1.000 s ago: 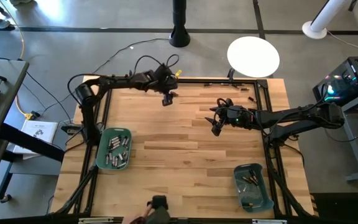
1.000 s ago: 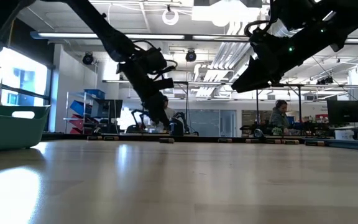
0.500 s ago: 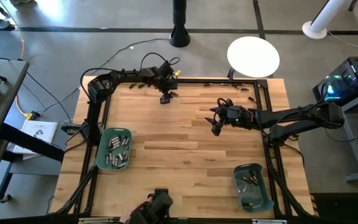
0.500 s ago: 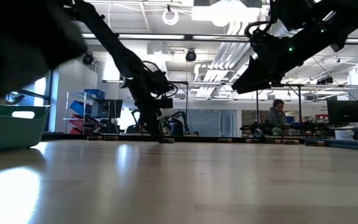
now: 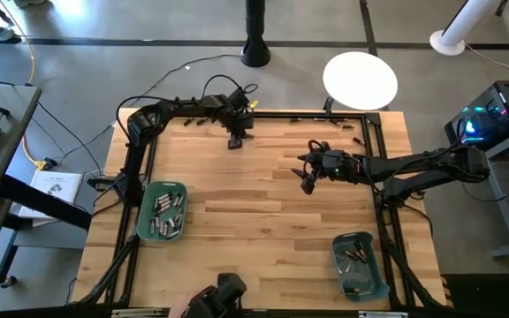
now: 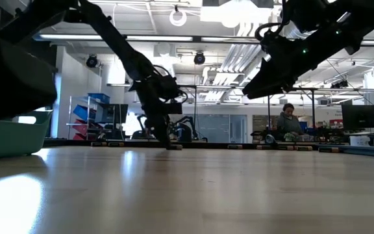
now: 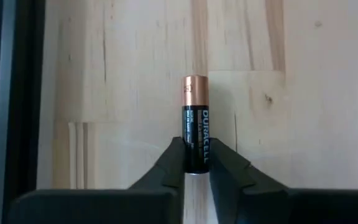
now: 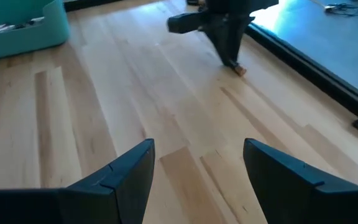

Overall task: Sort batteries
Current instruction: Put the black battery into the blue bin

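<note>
A wooden table point(image 5: 263, 212) is carrying two teal bins: the left bin point(image 5: 161, 211) is holding a heap of silvery batteries, the right bin point(image 5: 359, 265) only a few dark ones, so the sorting is looking partly done. Near the far edge, the left gripper point(image 7: 194, 163) is pinching a black-and-copper battery point(image 7: 194, 121) lying on the wood, fingers narrow around its lower end. It is not yet lifted, and, judging by colour, probably bound for the right bin. The right gripper point(image 8: 197, 165) is hovering wide and empty above mid-table. Other loose batteries are lying along that far edge.
</note>
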Tool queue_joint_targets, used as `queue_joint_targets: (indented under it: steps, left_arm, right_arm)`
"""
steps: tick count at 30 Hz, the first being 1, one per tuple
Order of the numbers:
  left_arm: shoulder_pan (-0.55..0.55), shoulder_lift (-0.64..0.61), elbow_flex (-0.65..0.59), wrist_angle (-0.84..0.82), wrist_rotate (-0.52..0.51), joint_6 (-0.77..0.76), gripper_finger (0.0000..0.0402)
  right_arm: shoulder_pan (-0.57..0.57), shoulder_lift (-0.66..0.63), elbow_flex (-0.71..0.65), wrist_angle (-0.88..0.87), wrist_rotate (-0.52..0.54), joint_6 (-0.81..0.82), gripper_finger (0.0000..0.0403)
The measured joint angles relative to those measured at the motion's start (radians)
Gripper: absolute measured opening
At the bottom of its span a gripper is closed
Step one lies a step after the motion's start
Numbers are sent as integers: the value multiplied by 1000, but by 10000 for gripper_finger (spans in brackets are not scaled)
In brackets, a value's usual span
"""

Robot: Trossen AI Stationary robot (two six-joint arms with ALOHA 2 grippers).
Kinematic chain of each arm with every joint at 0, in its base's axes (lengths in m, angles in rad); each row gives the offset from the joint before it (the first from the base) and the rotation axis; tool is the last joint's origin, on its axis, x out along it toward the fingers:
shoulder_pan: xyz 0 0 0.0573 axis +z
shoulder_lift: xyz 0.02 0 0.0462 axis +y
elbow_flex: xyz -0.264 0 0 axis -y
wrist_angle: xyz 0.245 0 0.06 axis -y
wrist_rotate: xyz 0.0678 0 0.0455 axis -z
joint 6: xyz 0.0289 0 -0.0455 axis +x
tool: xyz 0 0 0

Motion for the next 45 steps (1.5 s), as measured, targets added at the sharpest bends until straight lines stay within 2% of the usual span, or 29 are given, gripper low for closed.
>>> queue_joint_targets:
  steps: [7,11,16,19,23,25,27,32,38,43,45]
  left_arm:
    - [-23,-92,-69,-22,-20,-104,31]
    - [-58,-232,-219,137,-15,-206,31]
    - [-152,-423,-511,494,-9,-431,31]
    - [-243,-519,-672,808,-10,-553,31]
    - [-383,-561,-831,1217,-42,-665,31]
    - [-447,-562,-864,1389,-86,-693,31]
    - [-504,-564,-873,1457,-126,-699,31]
    - [-617,-563,-869,1550,-225,-665,31]
    - [-689,-563,-869,1596,-296,-634,31]
    - [-708,-563,-869,1596,-328,-627,32]
    - [-708,-563,-869,1598,-330,-625,32]
  right_arm:
    - [12,76,0,2,-68,-3,240]
    - [38,153,0,26,-67,-14,240]
    - [79,260,0,206,-68,-23,240]
    - [98,326,0,382,-68,-54,240]
    - [100,391,0,648,-70,-90,240]
    - [98,408,1,754,-70,-90,240]
    - [98,418,1,850,-70,-90,240]
    - [100,415,1,985,-78,-68,240]
    - [104,414,2,1132,-208,-92,222]
    - [91,416,66,1080,-347,-115,187]
    - [91,418,99,1016,-359,-134,179]
